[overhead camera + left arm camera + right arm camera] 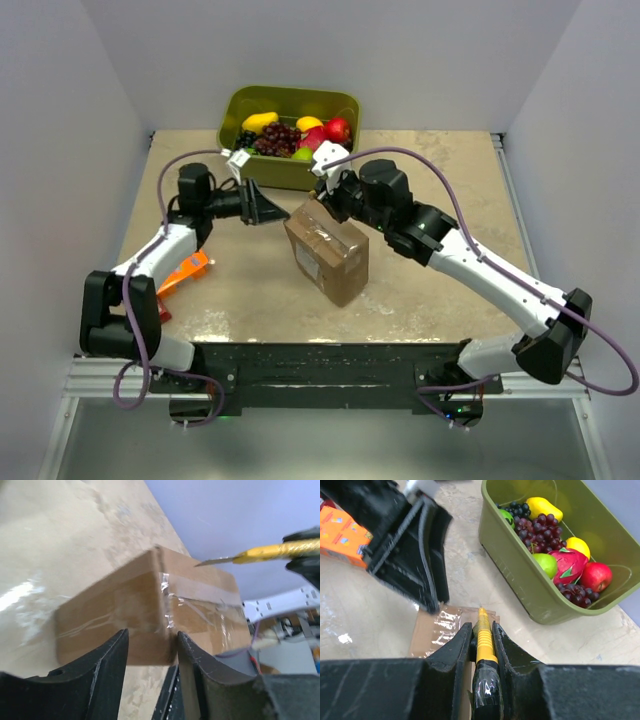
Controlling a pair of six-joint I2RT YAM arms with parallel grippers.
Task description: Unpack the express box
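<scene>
The express box [328, 250] is a brown taped carton standing tilted on the table's middle. My left gripper [283, 214] is open at the box's upper left edge. In the left wrist view its jaws [152, 635] stand apart, with the box [130, 605] just past their tips. My right gripper [335, 197] hovers over the box's far top corner. It is shut on a yellow utility knife [484, 640]. The knife points down at the taped top of the box [437, 630]. The knife's bare blade [215, 561] hangs above the tape seam.
An olive-green bin [240, 125] full of fruit stands at the back, close behind both grippers; its wall [520, 580] is right of the knife. A flat orange package [185, 272] lies left, beside the left arm. The left gripper [439, 605] shows just ahead of the knife.
</scene>
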